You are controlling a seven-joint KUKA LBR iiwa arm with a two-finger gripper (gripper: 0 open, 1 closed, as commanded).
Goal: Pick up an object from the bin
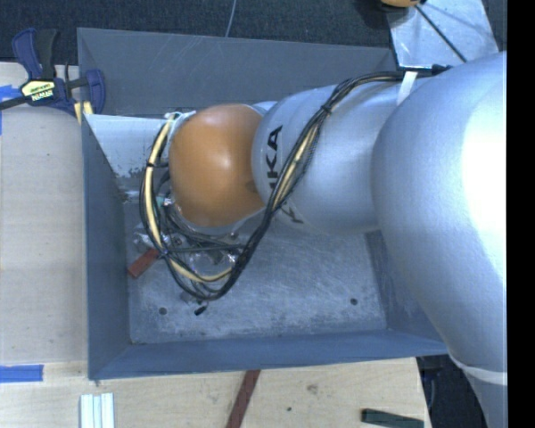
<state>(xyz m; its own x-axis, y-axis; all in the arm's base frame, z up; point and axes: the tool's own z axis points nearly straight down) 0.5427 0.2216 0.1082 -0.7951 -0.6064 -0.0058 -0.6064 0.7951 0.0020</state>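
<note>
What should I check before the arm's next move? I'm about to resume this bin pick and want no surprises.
1. Arm inside the grey metal bin, over its left part: ok.
2. Pickable thing in view: small reddish-brown flat piece on the floor at the left: ok.
3. Anything held already: cannot tell; the orange domed wrist cover hides what is below it.
4. Slack: black and yellow cables hang in loops right beside that piece and might snag: not ok.
5. Gap to the bin's left wall: cannot tell.
</note>
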